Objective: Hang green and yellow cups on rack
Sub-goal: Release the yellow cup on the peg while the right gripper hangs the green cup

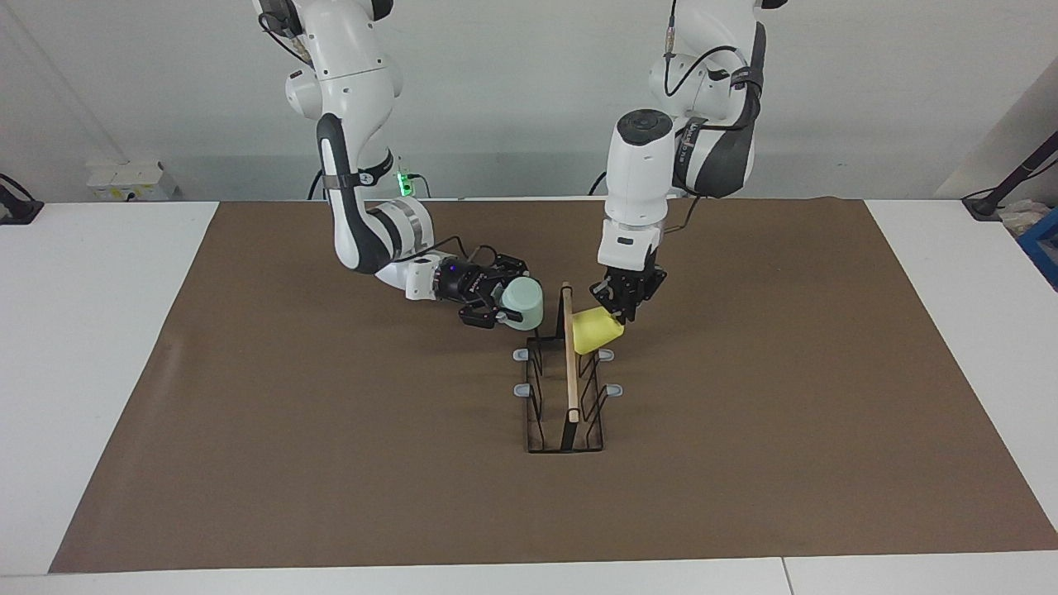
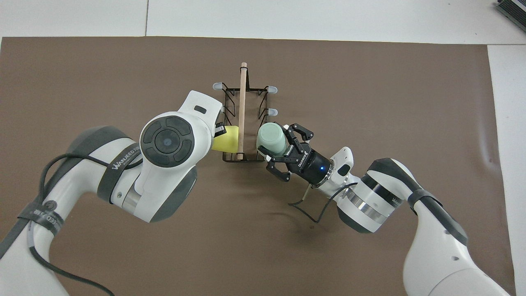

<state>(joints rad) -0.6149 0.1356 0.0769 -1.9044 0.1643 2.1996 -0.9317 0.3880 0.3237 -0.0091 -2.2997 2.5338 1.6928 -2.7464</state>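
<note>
The black wire rack (image 1: 569, 397) (image 2: 242, 102) with a wooden top rod stands mid-mat. The yellow cup (image 1: 597, 330) (image 2: 227, 139) hangs tilted on the rack's side toward the left arm, at the end nearest the robots, leaning against the rod. My left gripper (image 1: 621, 307) (image 2: 220, 129) is shut, its tips resting on the cup's upper outer end; in the overhead view the wrist hides most of it. The green cup (image 1: 524, 302) (image 2: 271, 139) is held upside down by my right gripper (image 1: 504, 306) (image 2: 279, 143), over the rack's corner nearest the robots, on the right arm's side.
A brown mat (image 1: 331, 463) covers the white table. Bare grey-tipped pegs (image 1: 522, 389) (image 2: 272, 89) stick out from both sides of the rack. A white socket box (image 1: 132, 180) and a blue item (image 1: 1043, 240) lie off the mat at the table's ends.
</note>
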